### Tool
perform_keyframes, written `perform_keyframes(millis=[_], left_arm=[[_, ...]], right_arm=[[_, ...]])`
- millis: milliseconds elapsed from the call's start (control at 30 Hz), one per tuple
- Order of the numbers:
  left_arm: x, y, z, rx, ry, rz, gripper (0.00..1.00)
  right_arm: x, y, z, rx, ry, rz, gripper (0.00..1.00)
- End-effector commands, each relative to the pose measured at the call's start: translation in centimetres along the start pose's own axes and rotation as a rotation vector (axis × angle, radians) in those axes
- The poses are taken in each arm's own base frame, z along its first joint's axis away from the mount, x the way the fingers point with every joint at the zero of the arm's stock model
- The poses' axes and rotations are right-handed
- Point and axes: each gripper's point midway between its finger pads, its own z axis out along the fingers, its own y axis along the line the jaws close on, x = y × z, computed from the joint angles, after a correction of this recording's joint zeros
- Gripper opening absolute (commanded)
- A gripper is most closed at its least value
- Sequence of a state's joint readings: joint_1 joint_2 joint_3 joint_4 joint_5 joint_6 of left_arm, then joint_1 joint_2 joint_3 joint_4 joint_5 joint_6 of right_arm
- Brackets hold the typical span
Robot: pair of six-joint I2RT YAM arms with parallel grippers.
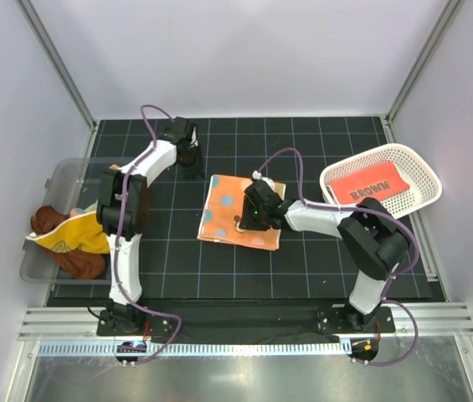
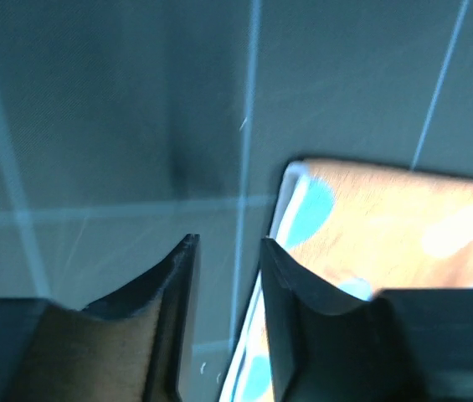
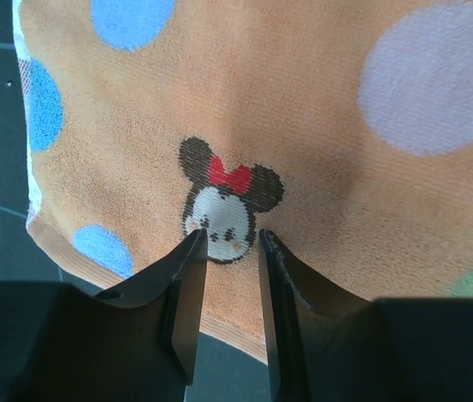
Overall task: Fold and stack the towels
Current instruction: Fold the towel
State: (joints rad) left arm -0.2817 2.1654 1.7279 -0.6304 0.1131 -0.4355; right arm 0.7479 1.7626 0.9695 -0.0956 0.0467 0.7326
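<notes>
- Right gripper (image 3: 228, 236): jaws are seen narrowly parted, nothing pinched; the tips are set against the polka-dot towel (image 3: 320, 209), right at its cartoon face (image 3: 223, 209).
- Left gripper (image 2: 228, 243): jaws are held apart and empty above the gridded mat (image 2: 94, 126); the towel's corner is seen just outside one finger.

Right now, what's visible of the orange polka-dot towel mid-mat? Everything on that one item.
The orange polka-dot terry towel lies flat on the black gridded mat, roughly square and slightly skewed to the grid. It has blue, lilac and green dots, a hemmed border with white showing at the edge, and a small cartoon mouse face with a red bow near one edge. The right gripper sits over that face, jaws slightly apart; contact is unclear. The left gripper is beside a corner, over the mat.
</notes>
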Motion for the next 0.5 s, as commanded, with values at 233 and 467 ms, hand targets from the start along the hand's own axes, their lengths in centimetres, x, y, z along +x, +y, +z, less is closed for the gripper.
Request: perform_keyframes(millis=[233, 467], left_arm=[[8.2, -0.3, -8.8, -0.071, 0.054, -0.004, 0.41], [14.1, -1.1, -7.8, -0.037, 0.125, 0.024, 0.40]], right_arm=[[-3.2, -1.2, -7.4, 0.111, -0.032, -0.043, 0.43], [-0.3, -6.4, -8.6, 0.136, -0.009, 0.035, 0.44]])
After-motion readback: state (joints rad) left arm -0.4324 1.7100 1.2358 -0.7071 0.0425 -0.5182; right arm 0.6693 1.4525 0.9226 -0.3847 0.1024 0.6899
